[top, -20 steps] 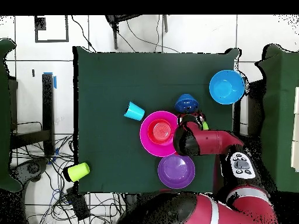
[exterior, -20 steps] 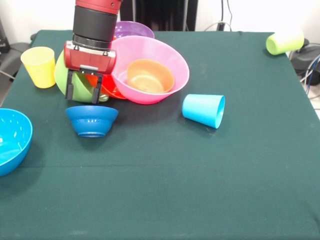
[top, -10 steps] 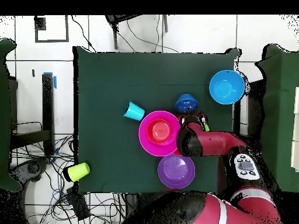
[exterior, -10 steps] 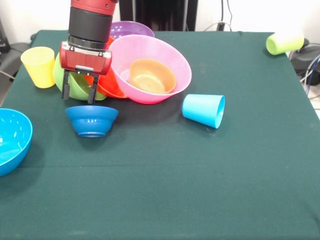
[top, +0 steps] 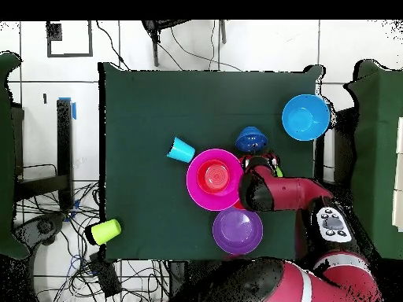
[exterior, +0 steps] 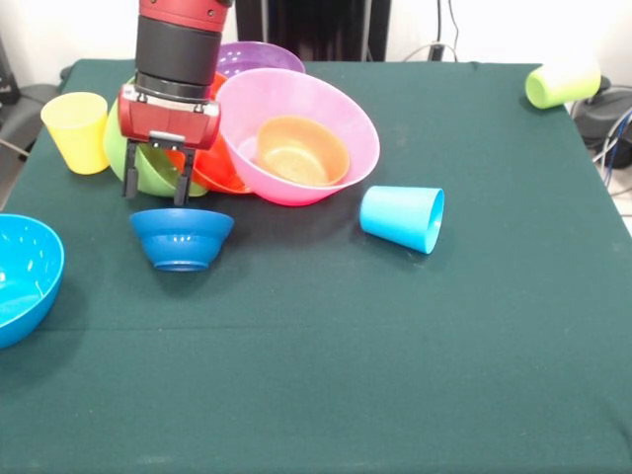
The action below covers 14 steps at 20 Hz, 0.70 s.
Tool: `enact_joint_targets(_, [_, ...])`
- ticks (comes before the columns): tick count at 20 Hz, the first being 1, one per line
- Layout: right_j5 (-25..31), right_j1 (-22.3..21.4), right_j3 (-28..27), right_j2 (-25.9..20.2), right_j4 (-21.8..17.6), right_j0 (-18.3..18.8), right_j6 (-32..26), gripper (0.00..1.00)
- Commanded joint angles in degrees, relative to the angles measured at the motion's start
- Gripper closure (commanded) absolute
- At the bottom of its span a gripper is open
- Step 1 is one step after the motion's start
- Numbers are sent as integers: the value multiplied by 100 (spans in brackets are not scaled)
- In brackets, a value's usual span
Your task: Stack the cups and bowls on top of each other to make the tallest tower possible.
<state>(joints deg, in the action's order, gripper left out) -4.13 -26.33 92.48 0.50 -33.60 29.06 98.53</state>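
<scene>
**Hand open in front of the green bowl, just above the little blue one**

The red and black hand [exterior: 155,193] is hanging low over the green worktop [exterior: 395,336], its two dark fingers [exterior: 129,181] in front of the lime green plastic bowl [exterior: 148,166] but not gripping it. That bowl is sitting tilted, leaning against the orange-red plastic bowl [exterior: 219,170] beside it. Directly below the fingertips, the small dark blue plastic bowl [exterior: 182,237] is lying on its side on the cloth, apart from the others.

The large pink plastic bowl [exterior: 341,128] is tipping toward us, resting against the orange-red one, and it is cradling the small orange plastic bowl [exterior: 296,150] inside. Behind the pair, the purple plastic bowl [exterior: 259,57] is peeking out. Off at the worktop's edge, the light blue plastic bowl [exterior: 22,276] is sitting alone, well apart from the cluster.

As for the cups: the yellow plastic tumbler [exterior: 77,131] is standing upright just beside the green bowl, the light blue plastic tumbler [exterior: 402,217] is lying on its side near the pink bowl, and the lime green plastic tumbler [exterior: 561,82] is lying over at the far corner.

From above, the arm [top: 283,194] is reaching across beside the pink bowl.
</scene>
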Motion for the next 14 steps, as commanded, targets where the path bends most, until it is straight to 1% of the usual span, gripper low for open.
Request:
enact_joint_targets(1, [-149, 16, 11, -735, -512, 126, 242, 0])
enact_joint_targets(5, [-138, 7, -19, -824, -634, 124, 190, 0])
enact_joint_targets(6, [-147, -7, -18, -786, -618, 60, 212, 0])
enact_joint_targets(9, [-329, -85, 61, -420, -409, -281, 469, 0])
enact_joint_targets(11, [-498, -72, 90, -201, -252, -417, 631, 0])
enact_joint_targets(14, [-488, -42, 74, -397, -315, -226, 612, 0])
